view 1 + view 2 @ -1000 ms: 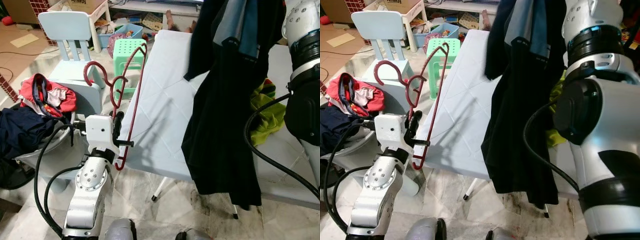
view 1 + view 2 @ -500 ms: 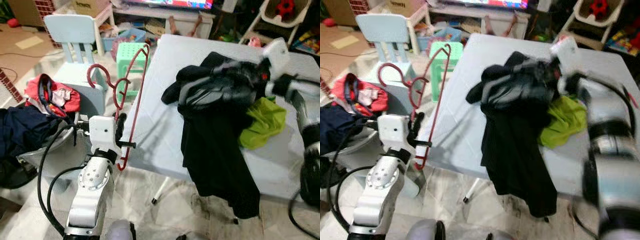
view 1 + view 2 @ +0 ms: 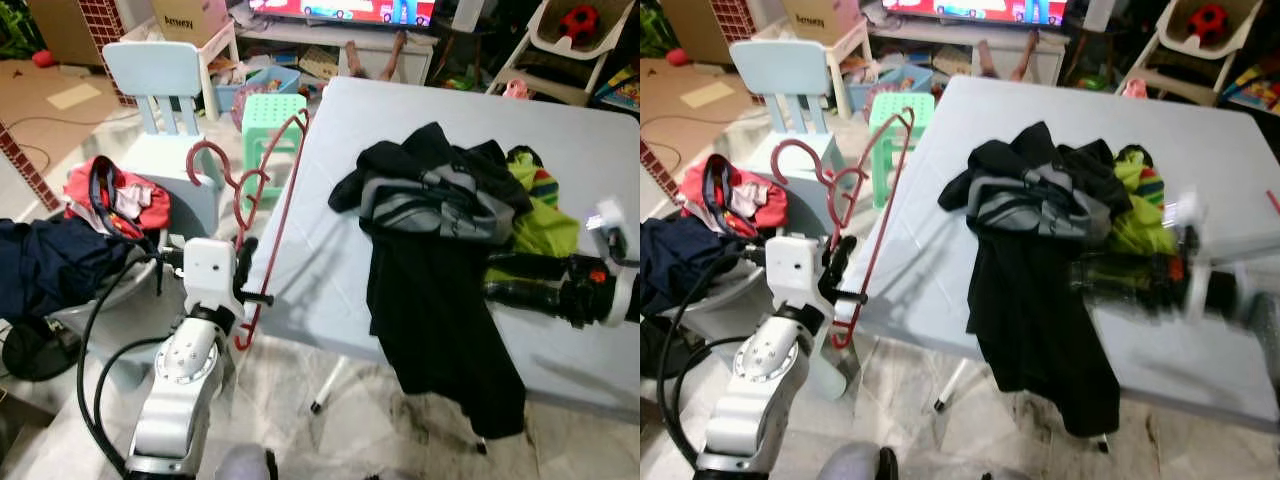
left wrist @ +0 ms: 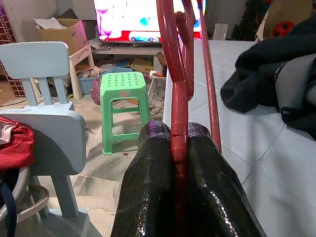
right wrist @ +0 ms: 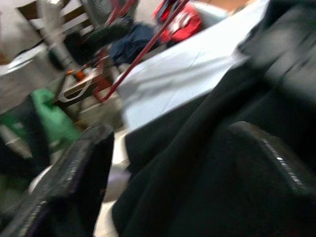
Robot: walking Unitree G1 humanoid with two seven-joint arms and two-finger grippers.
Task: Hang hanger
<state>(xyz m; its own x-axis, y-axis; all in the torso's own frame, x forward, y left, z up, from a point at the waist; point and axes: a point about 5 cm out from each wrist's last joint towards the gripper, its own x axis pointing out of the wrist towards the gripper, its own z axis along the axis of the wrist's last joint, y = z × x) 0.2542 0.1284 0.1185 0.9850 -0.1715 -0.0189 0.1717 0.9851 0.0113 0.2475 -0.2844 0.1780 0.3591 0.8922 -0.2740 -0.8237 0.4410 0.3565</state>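
One dark red hanger stands upright beside the left edge of the pale table. My left gripper is shut on the hanger's shoulder arm, seen close in the left wrist view as the hanger clamped in the gripper. A black and grey garment lies heaped on the table, and its black part hangs over the near edge. My right gripper lies low over the table, right of the garment, pointing at it. In the right wrist view, the gripper is open against the black cloth.
A green cloth lies right of the heap. Left of the table stand a light blue child's chair and a green stool. Red clothes and dark blue clothes sit by my left arm. Toys and a TV stand crowd the back.
My right arm came down from high up to just over the table. The black garment it held up now lies heaped on the table. The left gripper still holds the hanger.
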